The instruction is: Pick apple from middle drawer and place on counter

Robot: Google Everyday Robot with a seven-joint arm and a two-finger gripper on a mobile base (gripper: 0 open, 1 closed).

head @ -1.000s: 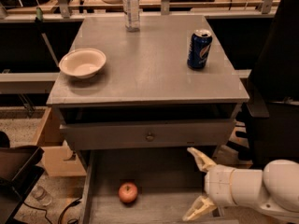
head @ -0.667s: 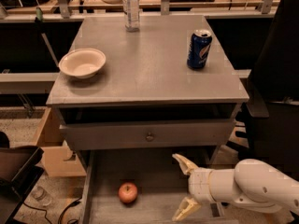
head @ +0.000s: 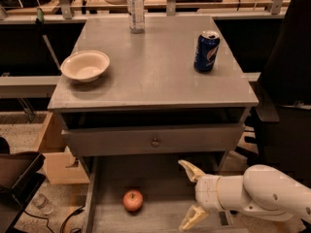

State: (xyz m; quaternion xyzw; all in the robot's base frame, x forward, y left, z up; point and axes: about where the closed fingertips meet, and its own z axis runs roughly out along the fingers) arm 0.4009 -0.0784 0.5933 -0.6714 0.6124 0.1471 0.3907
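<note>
Red apple (head: pixel 132 200) lies on the middle drawer (head: pixel 150 176) floor, the tool (head: pixel 192 194) near it gaping wide, empty.

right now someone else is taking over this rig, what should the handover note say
Gripper: open and holding nothing, fingers spread, low over the drawer, right of the apple and apart from it.
Apple: on the drawer floor, left of centre.
Counter: holds a bowl, a soda can and a bottle.
Done: drawer pulled open.
Left: close on the apple, lift it, set it on the counter.
</note>
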